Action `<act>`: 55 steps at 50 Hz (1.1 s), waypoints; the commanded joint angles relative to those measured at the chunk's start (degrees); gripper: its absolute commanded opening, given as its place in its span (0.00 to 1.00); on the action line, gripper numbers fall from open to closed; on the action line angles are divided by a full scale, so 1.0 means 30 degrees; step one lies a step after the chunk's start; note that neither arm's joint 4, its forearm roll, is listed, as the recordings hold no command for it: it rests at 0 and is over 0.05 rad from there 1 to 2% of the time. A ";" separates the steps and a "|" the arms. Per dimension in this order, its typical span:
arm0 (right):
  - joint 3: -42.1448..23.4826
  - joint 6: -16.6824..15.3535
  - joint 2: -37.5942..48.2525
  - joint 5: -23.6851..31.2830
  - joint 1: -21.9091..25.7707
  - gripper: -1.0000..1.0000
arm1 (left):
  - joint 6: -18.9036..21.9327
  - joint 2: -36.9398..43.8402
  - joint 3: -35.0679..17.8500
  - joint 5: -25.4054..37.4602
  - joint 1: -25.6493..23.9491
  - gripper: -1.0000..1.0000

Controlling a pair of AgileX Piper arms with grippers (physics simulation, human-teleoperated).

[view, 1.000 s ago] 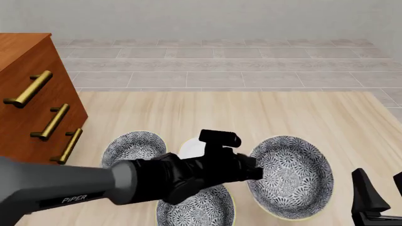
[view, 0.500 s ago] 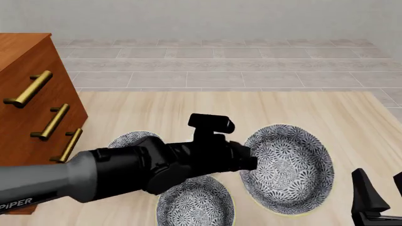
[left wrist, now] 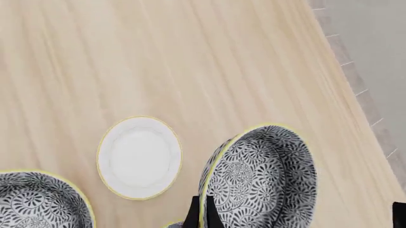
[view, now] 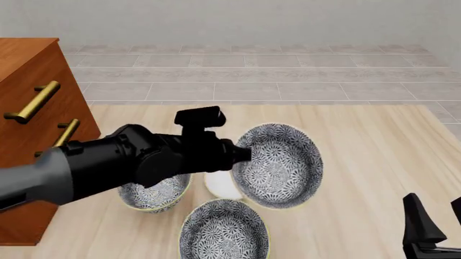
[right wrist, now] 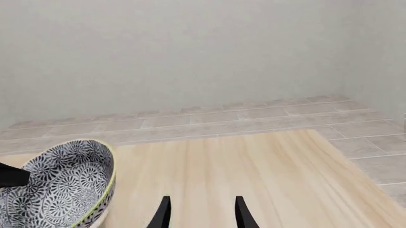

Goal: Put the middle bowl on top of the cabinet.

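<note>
Your left gripper (view: 243, 154) is closing on the near-left rim of the middle bowl (view: 277, 164) and is holding it tilted above the table (view: 374, 140), with its inside turned toward the camera; in the left wrist view only the two dark fingertips (left wrist: 201, 217) are showing, one on each side of the rim, and the rest of the claw is cut off at the picture's edge. The left arm is covering a part of the bowl to the left of the held bowl (view: 155, 194) and the lower handle of the cabinet (view: 32, 135), which is standing well to the left of the held bowl. The small white dish (view: 219, 184) is peeking out just under the held bowl's left edge. A third bowl (view: 224, 229) is lying below it, cut off by the frame. The cabinet top is only a thin strip at the upper left corner. Your right gripper (right wrist: 199, 213) is resting open, well to the right of the held bowl, with bare wood ahead of it.
</note>
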 commanded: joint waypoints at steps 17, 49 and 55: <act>0.0005 -0.0104 0.0001 0.0150 0.0301 1.00 | -0.2051 -0.1508 0.0891 0.2526 0.3657 0.00; -0.0006 -0.0266 0.0002 0.0203 0.0311 1.00 | -0.5206 -0.3165 0.0673 0.5590 0.6366 0.00; 0.0007 -0.0301 0.0002 0.0188 0.0307 1.00 | -0.4902 -0.3445 0.0304 0.6399 0.7253 0.00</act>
